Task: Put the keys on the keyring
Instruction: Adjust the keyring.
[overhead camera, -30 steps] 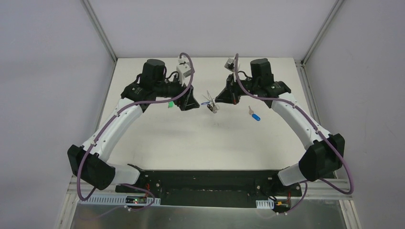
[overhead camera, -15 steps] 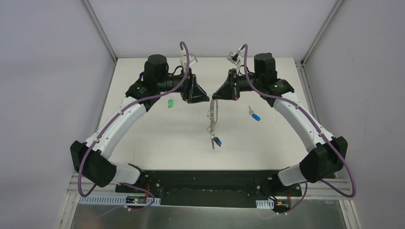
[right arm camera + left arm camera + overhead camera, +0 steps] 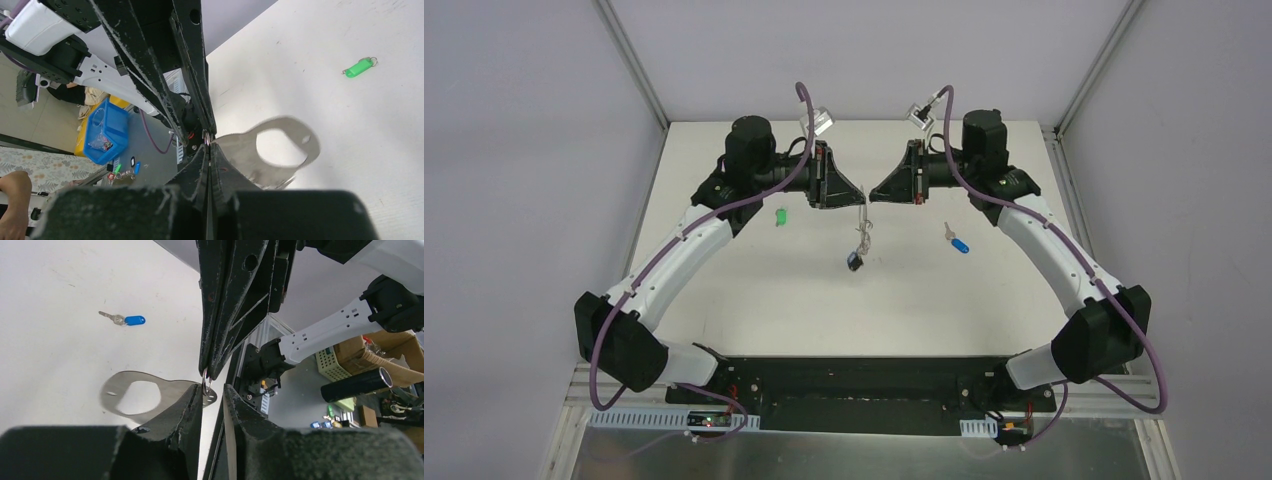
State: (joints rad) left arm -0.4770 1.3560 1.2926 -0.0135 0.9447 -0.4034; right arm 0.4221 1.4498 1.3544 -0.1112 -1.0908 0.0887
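Over the white table, our right end effector pinched the dangling keyring; the left end effector stood narrowly parted, green key nearest it.

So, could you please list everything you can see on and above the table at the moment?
table: one, white, under everything.
green key: one, green head, flat on the table's left side.
blue key: one, silver with a blue head, flat on the table's right side.
keyring: one, pale grey, hanging in the air between the two grippers.
dark tag: one, blue and black, dangling at the keyring's lower end.
left arm: one, white and black, purple cable, reaching in from the near edge.
right arm: one, same colours, mirrored.
right gripper: one, black, shut on the keyring's top.
left gripper: one, black, close around that same end; grip unclear.
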